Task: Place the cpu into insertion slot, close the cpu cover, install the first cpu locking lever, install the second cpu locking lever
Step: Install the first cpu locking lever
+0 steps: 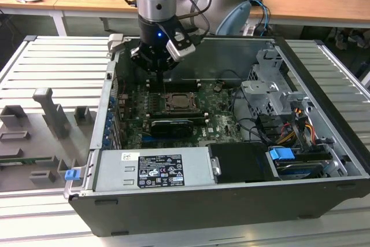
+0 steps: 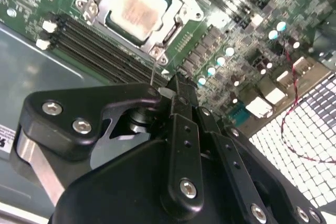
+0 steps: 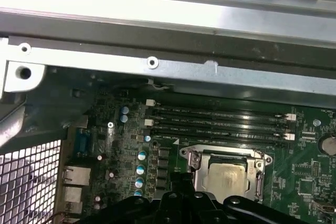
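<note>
Small, thin, pale silvery-grey square cpu (image 2: pixel 137 10) lies flat in the square black insertion slot (image 1: pixel 167 105). The flat metal frame of the cpu cover (image 2: pixel 178 9) is down around it.

Cpu judged light, stiff and fragile: take by the edges only, no pressing on the face.

Thin steel wire locking lever (image 2: pixel 154 69) stands up from the slot's corner. It looks springy and slippery, best held near its free end.

Black claw (image 2: pixel 167 92) is clenched, its tips meeting at that end and apparently pinching it.

Just beside: long black memory slots (image 2: pixel 89 40) and blue-topped capacitors (image 2: pixel 220 61). Grey case wall (image 3: pixel 157 72) close behind crowds the arm. Long black card (image 1: pixel 171 125) sits on the slot's other side.
</note>
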`<state>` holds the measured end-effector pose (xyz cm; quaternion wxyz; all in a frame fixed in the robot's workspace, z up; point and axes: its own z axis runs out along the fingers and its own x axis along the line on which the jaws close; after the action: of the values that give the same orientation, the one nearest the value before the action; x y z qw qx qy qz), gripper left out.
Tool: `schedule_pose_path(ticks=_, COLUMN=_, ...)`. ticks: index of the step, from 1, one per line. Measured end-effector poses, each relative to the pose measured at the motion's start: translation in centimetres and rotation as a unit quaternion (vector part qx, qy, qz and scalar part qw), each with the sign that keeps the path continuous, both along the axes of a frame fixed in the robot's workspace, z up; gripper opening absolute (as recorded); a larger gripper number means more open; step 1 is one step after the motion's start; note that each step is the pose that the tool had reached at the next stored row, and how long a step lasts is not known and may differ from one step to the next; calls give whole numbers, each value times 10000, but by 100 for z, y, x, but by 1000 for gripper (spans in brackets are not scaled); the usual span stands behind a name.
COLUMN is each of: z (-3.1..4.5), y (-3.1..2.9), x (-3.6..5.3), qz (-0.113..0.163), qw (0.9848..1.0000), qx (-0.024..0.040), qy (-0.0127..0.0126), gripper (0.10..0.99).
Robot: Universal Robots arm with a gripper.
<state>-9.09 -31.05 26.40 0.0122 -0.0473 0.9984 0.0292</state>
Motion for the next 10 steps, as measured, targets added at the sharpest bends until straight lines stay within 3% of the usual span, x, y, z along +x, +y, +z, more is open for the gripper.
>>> schedule_pose_path(ticks=4, z=-12, y=76, x=0, qz=-32, qw=10000, qx=1, qy=-1, gripper=106)
schedule_pose_path(ticks=10, z=-18, y=92, x=0, qz=-39, qw=10000, qx=6, qy=-1, gripper=106)
